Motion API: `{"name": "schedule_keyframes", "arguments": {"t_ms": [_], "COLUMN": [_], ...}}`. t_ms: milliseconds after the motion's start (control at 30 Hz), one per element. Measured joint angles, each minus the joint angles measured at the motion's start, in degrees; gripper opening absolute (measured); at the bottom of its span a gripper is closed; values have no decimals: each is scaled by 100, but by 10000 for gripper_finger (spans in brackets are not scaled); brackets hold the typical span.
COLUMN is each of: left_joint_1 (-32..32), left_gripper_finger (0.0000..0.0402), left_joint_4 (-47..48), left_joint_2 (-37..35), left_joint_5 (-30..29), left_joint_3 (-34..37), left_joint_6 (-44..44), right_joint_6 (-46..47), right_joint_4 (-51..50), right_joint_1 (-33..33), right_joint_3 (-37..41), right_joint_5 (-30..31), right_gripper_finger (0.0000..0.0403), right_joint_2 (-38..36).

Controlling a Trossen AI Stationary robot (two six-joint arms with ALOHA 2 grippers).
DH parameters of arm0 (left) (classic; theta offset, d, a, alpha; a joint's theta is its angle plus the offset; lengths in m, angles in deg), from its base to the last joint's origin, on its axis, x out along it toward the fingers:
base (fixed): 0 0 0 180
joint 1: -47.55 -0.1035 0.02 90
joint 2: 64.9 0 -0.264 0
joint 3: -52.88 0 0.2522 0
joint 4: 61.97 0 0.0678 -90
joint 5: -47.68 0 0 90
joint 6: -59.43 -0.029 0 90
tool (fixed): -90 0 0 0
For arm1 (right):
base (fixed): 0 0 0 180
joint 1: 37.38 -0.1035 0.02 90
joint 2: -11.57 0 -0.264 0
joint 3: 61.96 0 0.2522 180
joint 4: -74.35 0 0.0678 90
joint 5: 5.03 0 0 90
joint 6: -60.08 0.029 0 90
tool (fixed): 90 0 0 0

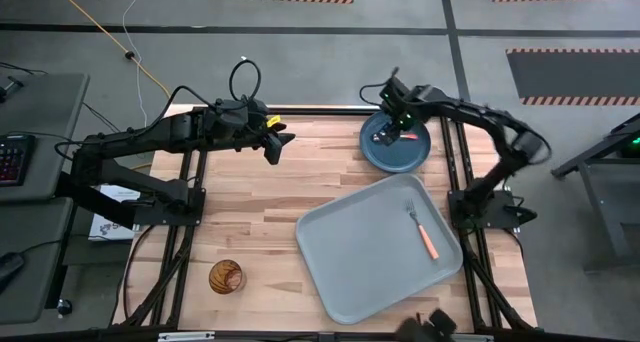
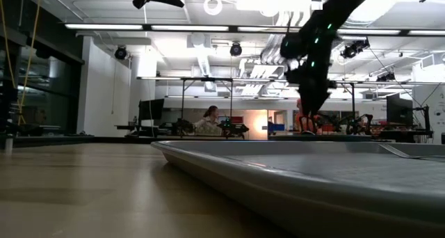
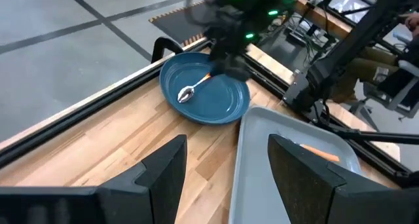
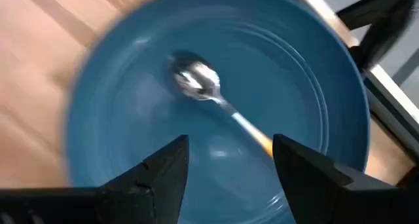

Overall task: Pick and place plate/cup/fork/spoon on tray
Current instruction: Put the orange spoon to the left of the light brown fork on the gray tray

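Pale butcher-block planks form the table [image 1: 260, 212], framed by a dark metal rail; a broad bare stretch lies open between the two arms. Largest on it is the grey-blue tray [image 1: 370, 252], a smooth rounded-corner rectangle with a low rim, set askew near the right front edge. On its right half lies the fork [image 1: 422, 229], silver tines and orange handle. Just beyond the tray's far corner, close by but not clearly touching, sits the round teal plate [image 1: 400, 152], glossy, with a raised rim, hard against the table's far rail. In the plate rests the spoon [image 3: 190, 92], silver bowl up. The right gripper [image 4: 229, 160] hangs over the plate, jaws spread to either side of the spoon's handle. The left gripper [image 1: 275, 142] hovers above bare wood near the far edge, jaws spread, holding nothing. The amber cup [image 1: 226, 277] stands alone near the front left edge, well apart from everything.
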Motion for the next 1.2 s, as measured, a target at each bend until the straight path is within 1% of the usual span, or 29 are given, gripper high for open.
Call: {"name": "schedule_keyframes", "arguments": {"t_ms": [133,267,433,667,733,800,867,967,1000,1100,1200], "left_joint_1": [0,0,0,0,0,1,0,0,0,0,0], "left_gripper_finger": [202,202,202,202,202,202,202,202,202,202,202], "left_joint_4": [0,0,0,-1,0,0,-2,0,0,2,13], "left_joint_2": [-1,-2,-2,-2,-2,-2,-2,-4,-4,-7,-37], "left_joint_5": [0,0,-21,-190,-190,-188,-188,-188,-188,-187,-184], "left_joint_3": [0,0,0,0,0,0,0,0,0,0,0], "left_joint_6": [33,33,38,42,42,40,42,38,30,-90,-265], "right_joint_6": [-708,-1294,-1771,-1776,-1675,-1619,-1523,-1366,-1298,-1158,-983], "right_joint_4": [-258,-500,-483,-437,-434,-437,-437,-530,-598,-727,-793], "right_joint_1": [242,369,457,493,493,493,486,495,500,489,477], "right_joint_3": [-365,-619,-700,-709,-709,-707,-707,-707,-707,-700,-700], "right_joint_5": [-47,9,39,19,1,-14,24,83,42,40,-5], "right_gripper_finger": [213,213,213,208,192,161,115,30,16,17,5], "right_joint_2": [810,1375,1771,2033,2035,2014,1994,1969,1943,1702,1182]}}
